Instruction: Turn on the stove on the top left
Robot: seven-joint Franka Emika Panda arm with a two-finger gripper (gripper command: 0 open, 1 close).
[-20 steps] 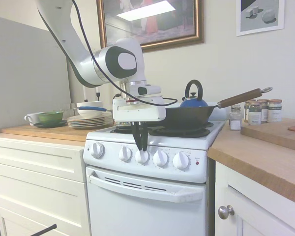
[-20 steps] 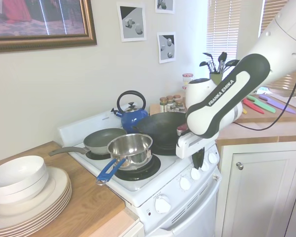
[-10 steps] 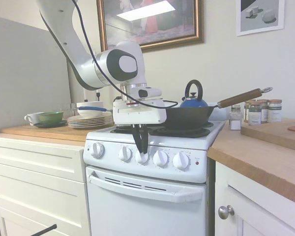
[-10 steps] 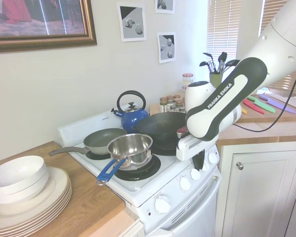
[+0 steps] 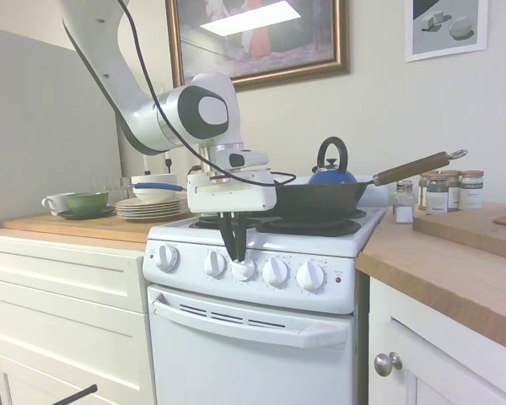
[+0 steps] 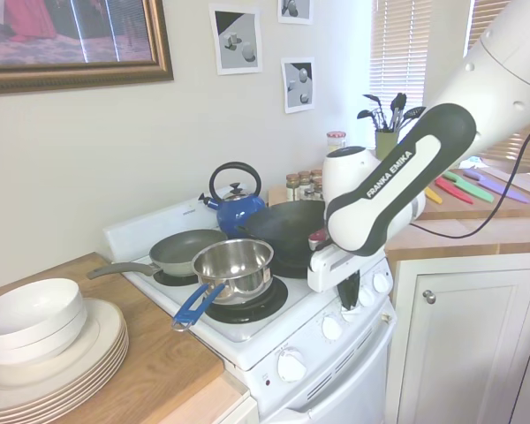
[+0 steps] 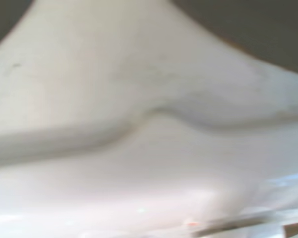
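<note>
Pointing straight down, the gripper (image 5: 234,255) hangs in front of the stove (image 5: 261,295), its dark fingers drawn close together with the tips just at the upper left edge of the third knob (image 5: 244,269) in the row of five; whether they pinch that knob or merely touch it I cannot tell. From the fingertips, the second knob (image 5: 215,263) lies at about 8 o'clock, the fourth knob (image 5: 275,271) at about 4 o'clock, and the oven-door handle (image 5: 249,323) at 6 o'clock below. On the burners behind sit a black wok (image 5: 320,201), a blue kettle (image 5: 332,173), a steel saucepan (image 6: 234,263) and a grey frying pan (image 6: 184,250); the wrist view shows blurred white surface and dark rounded shapes in both upper corners.
</note>
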